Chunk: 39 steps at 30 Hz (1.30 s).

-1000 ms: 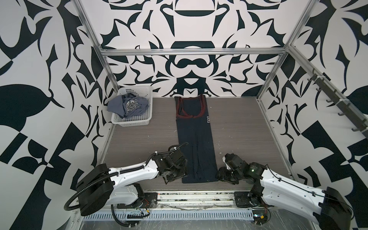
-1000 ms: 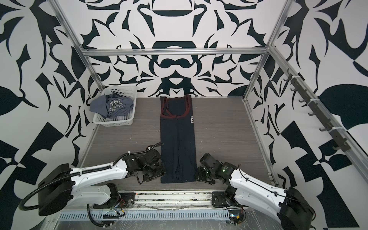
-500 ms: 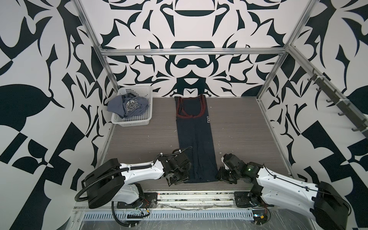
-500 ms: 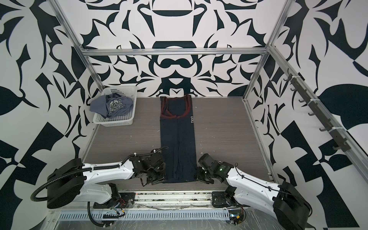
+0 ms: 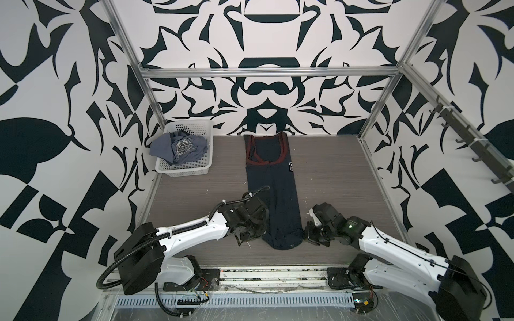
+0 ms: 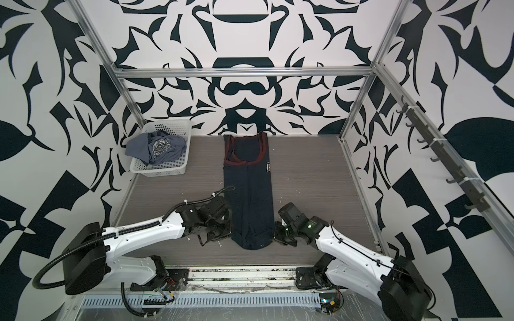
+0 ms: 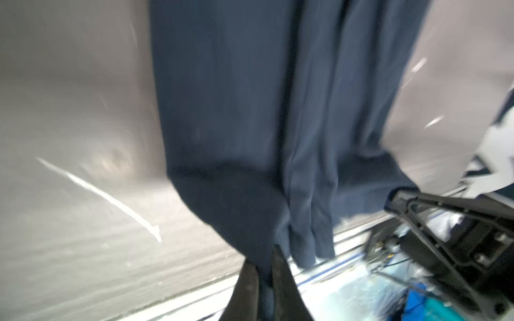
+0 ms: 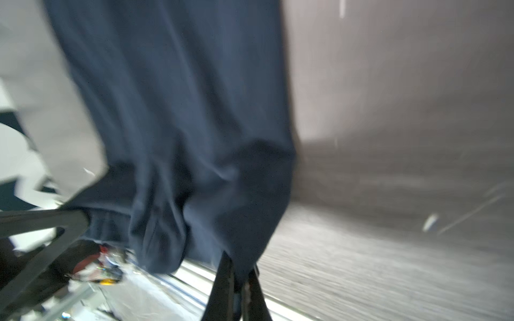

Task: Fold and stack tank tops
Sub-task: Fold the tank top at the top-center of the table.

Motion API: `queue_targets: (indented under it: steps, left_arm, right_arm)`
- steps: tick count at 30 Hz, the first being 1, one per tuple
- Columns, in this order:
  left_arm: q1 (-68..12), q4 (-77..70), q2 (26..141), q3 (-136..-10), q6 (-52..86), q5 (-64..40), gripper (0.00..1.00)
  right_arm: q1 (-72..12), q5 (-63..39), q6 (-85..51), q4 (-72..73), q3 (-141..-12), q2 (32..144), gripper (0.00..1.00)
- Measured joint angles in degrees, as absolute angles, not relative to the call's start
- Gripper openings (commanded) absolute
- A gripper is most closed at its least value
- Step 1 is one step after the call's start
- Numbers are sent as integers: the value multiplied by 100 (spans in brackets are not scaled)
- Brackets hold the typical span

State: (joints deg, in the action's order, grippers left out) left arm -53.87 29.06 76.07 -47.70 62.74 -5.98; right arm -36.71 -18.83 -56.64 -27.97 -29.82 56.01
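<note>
The grey tank top (image 5: 180, 147) sat bunched in the basket (image 5: 183, 171), waiting. Your left gripper (image 7: 263, 264) clamped 1 hem corner of the navy tank top (image 5: 274, 194) stretched on the table (image 5: 333, 172), your right gripper (image 8: 239, 271) the other, probably to fold it.

1. Two tank tops: one navy tank top (image 5: 274, 189) and one grey-blue tank top (image 5: 180, 148).
2. One white basket (image 5: 183, 173).
3. Two white robot arms: left arm (image 5: 194, 230), right arm (image 5: 389, 250).
4. Two grippers: left gripper (image 7: 264, 275), right gripper (image 8: 240, 280).
5. One table (image 5: 333, 172).
</note>
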Motion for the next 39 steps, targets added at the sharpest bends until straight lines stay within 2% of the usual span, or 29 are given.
queue_targets:
  steps: [5, 10, 17, 23, 28, 32, 37, 39]
  left_arm:
    - [-4445, 2998, 7983, -5730, 5660, -701, 11]
    - [-3581, 2895, 8888, -6482, 5251, -928, 12]
    - [-2932, 2633, 10136, -7367, 4932, -1168, 11]
    - [-2593, 2405, 10768, -7891, 4797, -1210, 11]
    - [-2451, 2300, 11039, -8169, 4766, -1186, 13]
    - [-2359, 2255, 11316, -8447, 4740, -1179, 21]
    - [-2305, 2233, 11638, -8626, 4792, -1046, 21]
    - [-2279, 2259, 11677, -8626, 4814, -939, 30]
  right_arm:
    - [-2473, -2171, -5024, -2902, -4025, 6311, 0]
    - [-1927, -2255, -4480, -2823, -5210, 7478, 0]
    - [-1734, -2224, -3951, -2587, -6761, 9231, 0]
    - [-1695, -2185, -3717, -2539, -7874, 10440, 0]
    - [-1667, -2161, -3618, -2536, -8427, 11104, 0]
    - [-1619, -2123, -3579, -2541, -8748, 11507, 0]
    - [-1575, -2075, -3544, -2550, -9146, 11957, 0]
    - [-1570, -2073, -3527, -2589, -9351, 12145, 14]
